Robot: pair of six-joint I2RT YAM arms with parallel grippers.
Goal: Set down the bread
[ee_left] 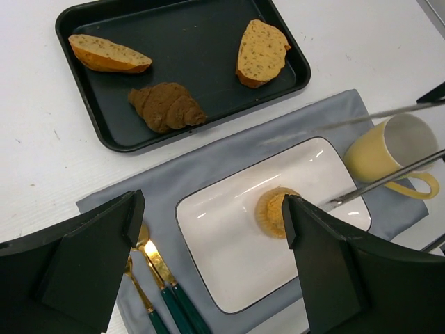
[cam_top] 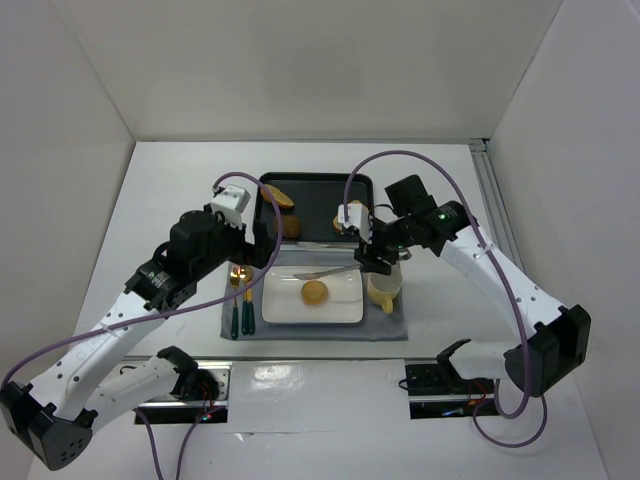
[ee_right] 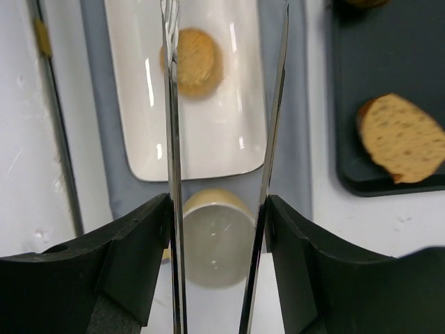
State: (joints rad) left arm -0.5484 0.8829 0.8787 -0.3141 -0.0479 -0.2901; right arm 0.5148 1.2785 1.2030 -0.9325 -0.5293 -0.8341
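White tabletop (cam_top: 170, 190): my right gripper (ee_right: 217, 209) clamps parted tongs (ee_right: 172, 139), tips perhaps touching the plated bun (ee_right: 195, 62); my left gripper (ee_left: 212, 209) gapes empty.

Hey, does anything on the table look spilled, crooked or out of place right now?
Nothing stands out. The bun lies on the white plate, the yellow mug stands upright, three bread pieces sit inside the black tray, and the right gripper holds tongs over the plate.

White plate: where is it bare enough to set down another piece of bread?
The plate is bare between the bun and the cutlery. Its mug end is crowded: the tongs hang over it.
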